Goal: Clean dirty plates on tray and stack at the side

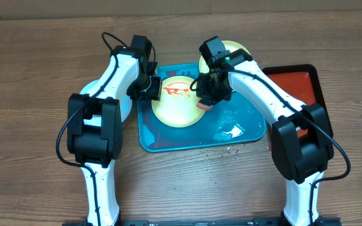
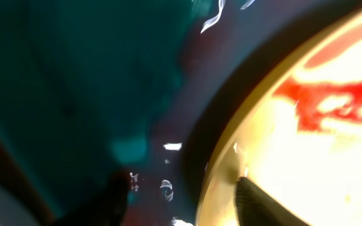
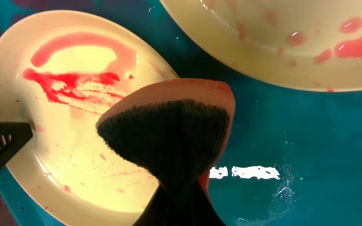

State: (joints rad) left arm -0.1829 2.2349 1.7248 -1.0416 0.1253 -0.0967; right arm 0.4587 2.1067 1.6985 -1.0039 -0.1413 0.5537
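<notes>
The left tool (image 1: pixel 151 88) (image 2: pixel 181 182) has its jaws apart, straddling the left rim of the near plate (image 1: pixel 178 103) (image 2: pixel 307 144). One finger (image 2: pixel 263 204) is over the plate's inside and the other finger (image 2: pixel 115 201) is outside it, above the tray (image 1: pixel 168 143) (image 2: pixel 74 75). Whether either finger presses on the rim cannot be told.

The right tool (image 1: pixel 206 94) (image 3: pixel 181 201) is clamped on a sponge (image 1: pixel 203 105) (image 3: pixel 168 125), dark scrub side up. The sponge is at the right edge of the near plate (image 3: pixel 74 125); contact is unclear.

That plate lies flat in the tray (image 3: pixel 307 125) between the two tools and is smeared with red sauce (image 1: pixel 180 93) (image 3: pixel 74 81). The far plate (image 1: pixel 234 49) (image 3: pixel 263 44), spotted with sauce, lies just beyond the right tool over the tray's far edge. The blue plate (image 1: pixel 128 112) is on the tabletop (image 1: pixel 30 75), outside the tray and under the left arm.

The tray also holds water (image 1: pixel 231 132), near the right tool. A red tray (image 1: pixel 294 88) sits right of the right arm.
</notes>
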